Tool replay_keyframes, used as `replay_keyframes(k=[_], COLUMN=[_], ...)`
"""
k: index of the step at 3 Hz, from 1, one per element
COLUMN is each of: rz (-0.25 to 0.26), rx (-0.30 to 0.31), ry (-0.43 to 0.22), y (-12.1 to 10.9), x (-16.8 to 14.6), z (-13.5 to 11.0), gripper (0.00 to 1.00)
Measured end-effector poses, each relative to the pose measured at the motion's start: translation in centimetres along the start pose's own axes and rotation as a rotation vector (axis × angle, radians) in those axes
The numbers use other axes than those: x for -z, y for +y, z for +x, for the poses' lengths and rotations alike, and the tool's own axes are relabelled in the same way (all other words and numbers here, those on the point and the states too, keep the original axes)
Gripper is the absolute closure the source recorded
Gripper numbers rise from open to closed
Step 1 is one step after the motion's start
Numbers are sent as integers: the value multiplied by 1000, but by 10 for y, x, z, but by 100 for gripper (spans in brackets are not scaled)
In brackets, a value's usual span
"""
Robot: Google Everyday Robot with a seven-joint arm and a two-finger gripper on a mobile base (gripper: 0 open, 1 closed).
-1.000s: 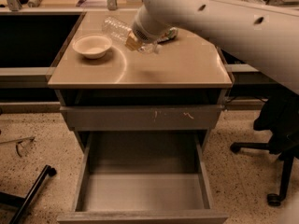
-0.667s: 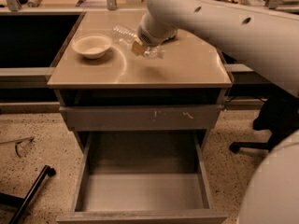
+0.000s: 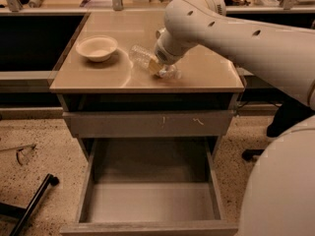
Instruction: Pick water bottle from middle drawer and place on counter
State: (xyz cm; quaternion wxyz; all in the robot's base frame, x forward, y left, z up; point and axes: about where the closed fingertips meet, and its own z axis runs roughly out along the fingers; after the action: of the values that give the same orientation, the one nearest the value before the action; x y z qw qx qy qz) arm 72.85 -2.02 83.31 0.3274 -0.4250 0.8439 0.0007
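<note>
Arm's wrist (image 3: 172, 45) hides most of the gripper (image 3: 158, 68); only a yellowish pad shows against the bottle's middle. Gripper sits low over the counter (image 3: 206, 75), clamped on the water bottle (image 3: 140, 57), which is tilted with its left end raised. Cannot tell whether the bottle touches the counter. White bowl (image 3: 96, 48) stands to its left. Middle drawer (image 3: 152, 200) is pulled open, its front cut off by the frame.

Robot hand (image 3: 160, 67) low over the middle of the tan worktop (image 3: 93, 76), clasping a tilted clear water bottle (image 3: 141, 57). White bowl (image 3: 97, 48) at rear left. Below the scratched drawer front (image 3: 147, 123), the grey middle drawer (image 3: 152, 203) stands pulled out.
</note>
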Motion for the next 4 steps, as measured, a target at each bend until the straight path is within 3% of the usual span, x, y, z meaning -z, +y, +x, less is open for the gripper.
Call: replay_keyframes(k=[1, 2, 4], rz=[-17, -17, -17], rx=[-3, -3, -3], ry=[16, 16, 16], y=[2, 2, 2], x=[-4, -4, -4], z=[3, 3, 3], gripper=[100, 81, 35])
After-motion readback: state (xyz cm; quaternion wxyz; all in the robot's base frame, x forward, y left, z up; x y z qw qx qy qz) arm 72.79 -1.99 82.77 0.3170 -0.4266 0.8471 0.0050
